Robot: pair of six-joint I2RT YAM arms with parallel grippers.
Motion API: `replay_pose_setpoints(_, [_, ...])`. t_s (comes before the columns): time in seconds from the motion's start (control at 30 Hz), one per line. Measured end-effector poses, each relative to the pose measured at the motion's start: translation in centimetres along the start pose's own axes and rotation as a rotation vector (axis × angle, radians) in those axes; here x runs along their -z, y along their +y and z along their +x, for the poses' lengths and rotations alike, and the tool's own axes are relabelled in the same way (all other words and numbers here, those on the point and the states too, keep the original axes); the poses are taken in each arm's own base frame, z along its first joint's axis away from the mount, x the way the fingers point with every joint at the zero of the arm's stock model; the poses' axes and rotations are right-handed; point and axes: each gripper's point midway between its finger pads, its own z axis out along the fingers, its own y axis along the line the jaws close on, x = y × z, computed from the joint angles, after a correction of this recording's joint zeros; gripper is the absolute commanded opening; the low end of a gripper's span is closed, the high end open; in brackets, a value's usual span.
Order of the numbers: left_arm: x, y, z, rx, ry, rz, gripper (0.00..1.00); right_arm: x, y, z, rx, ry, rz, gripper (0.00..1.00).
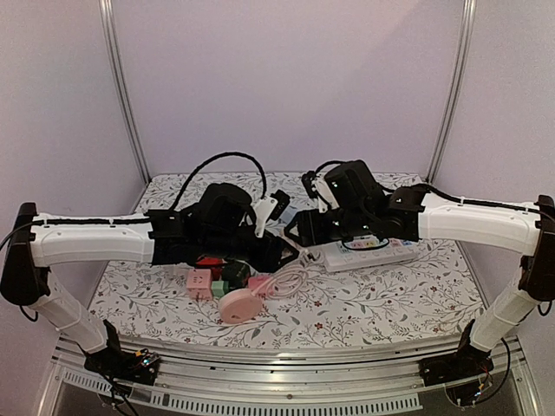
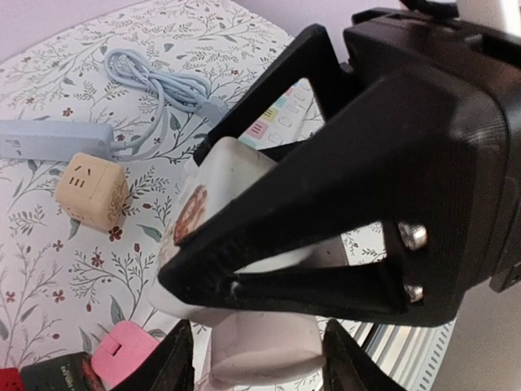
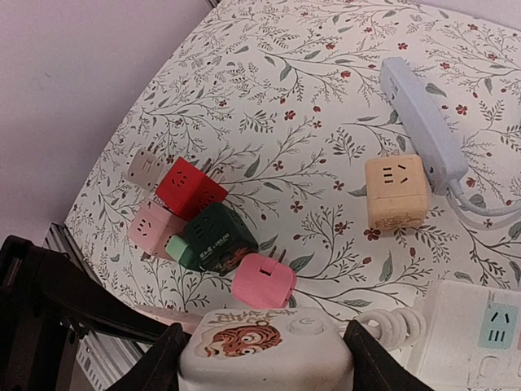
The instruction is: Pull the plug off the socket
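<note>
Closest in, both grippers meet at the tiger block [image 3: 269, 371], a white socket cube with a tiger sticker, held above the flowered table [image 3: 326, 73].

Nearest the left wrist camera, the left gripper [image 2: 259, 338] straddles the white plug [image 2: 260, 358] seated against the tiger block. The frame edge cuts the plug off, and I cannot tell whether the fingers press it. The right gripper [image 3: 264, 340] is clamped on the tiger block, and its black fingers hide the join with the plug. Just beside the block, a white power strip [image 3: 480, 334] is cropped at the corner. Beyond the block lie a pink cube [image 3: 262, 281], a dark green cube [image 3: 218, 238] and a red cube [image 3: 189, 189]. Farther off are a cream cube [image 3: 396, 191] and a pale blue strip [image 3: 419, 114]. From above, the arms cover the block.
</note>
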Motion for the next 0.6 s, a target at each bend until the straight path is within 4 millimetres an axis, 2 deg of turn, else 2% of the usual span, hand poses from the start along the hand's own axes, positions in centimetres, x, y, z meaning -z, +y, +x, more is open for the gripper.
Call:
replay_pose_setpoints(0.23, [-0.26, 0.21, -0.15, 0.007, -0.001, 0.003, 0.30, -0.44, 0.07, 0.18, -0.003, 0.007, -0.007, 0.18])
replay_pose_setpoints(0.47, [-0.29, 0.23, -0.11, 0.011, 0.001, 0.004, 0.03, -0.48, 0.06, 0.20, -0.002, 0.007, -0.007, 0.17])
replay_pose_setpoints(0.6, [-0.28, 0.16, -0.06, 0.012, 0.005, 0.012, 0.00, -0.50, 0.11, 0.12, 0.017, 0.002, -0.010, 0.17])
